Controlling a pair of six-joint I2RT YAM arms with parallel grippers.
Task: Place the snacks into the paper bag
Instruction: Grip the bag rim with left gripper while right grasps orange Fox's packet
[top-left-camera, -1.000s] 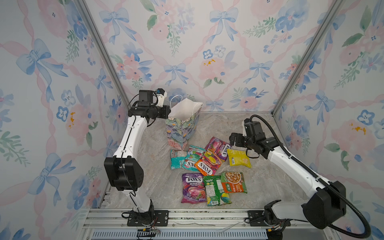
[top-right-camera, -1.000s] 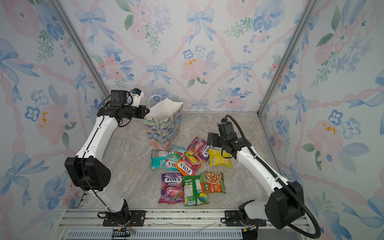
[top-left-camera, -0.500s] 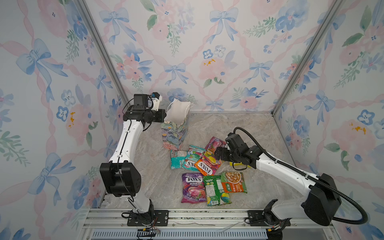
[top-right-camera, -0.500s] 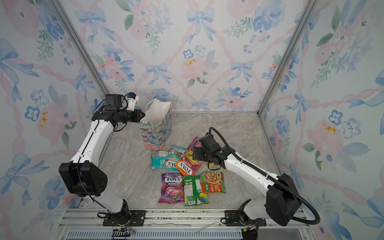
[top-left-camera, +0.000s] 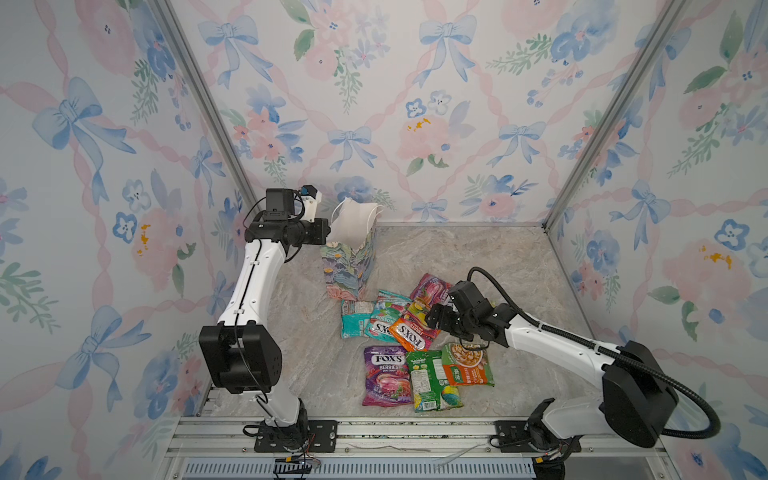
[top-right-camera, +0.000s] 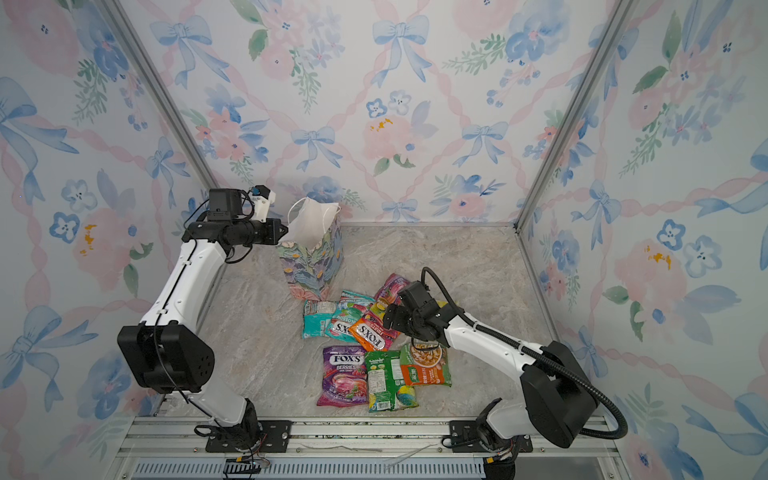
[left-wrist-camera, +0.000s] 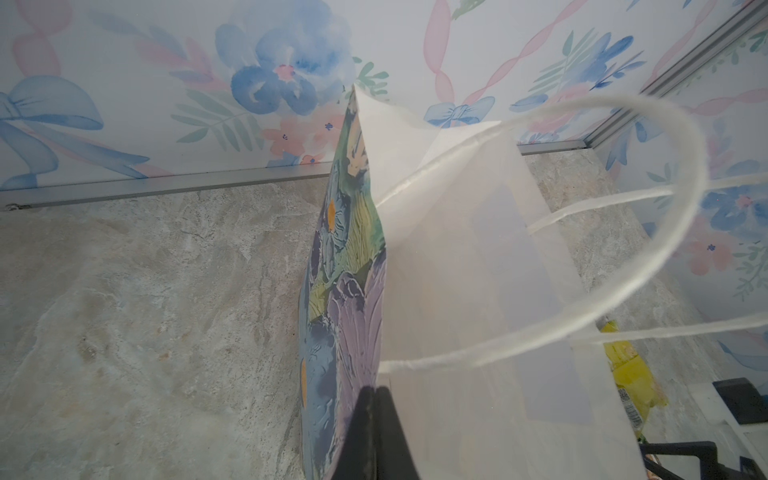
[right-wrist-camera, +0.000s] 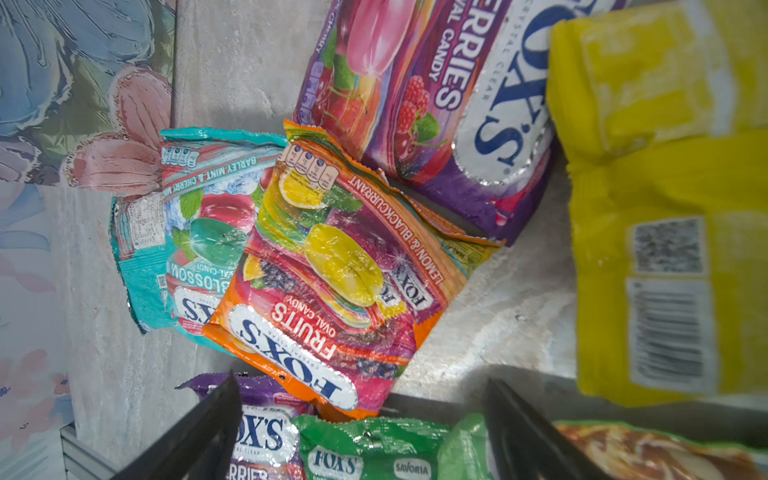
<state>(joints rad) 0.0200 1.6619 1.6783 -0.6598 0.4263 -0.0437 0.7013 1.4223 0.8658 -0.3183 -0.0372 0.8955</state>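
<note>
right pincer (top-left-camera: 435, 318) jaws apart, low over snacks (top-left-camera: 399, 328) on worktop (top-left-camera: 478, 257) | orange packet (top-left-camera: 409, 331) just ahead, bag-side, long axis slanting away from it | right arm way nearer | bag (top-left-camera: 351, 266) upright behind the snacks, left pincer (left-wrist-camera: 370, 419) looks clamped on its rim

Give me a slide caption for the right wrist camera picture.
Right pincer open above an orange candy packet overlapping a teal packet, yellow pouch alongside.
</note>
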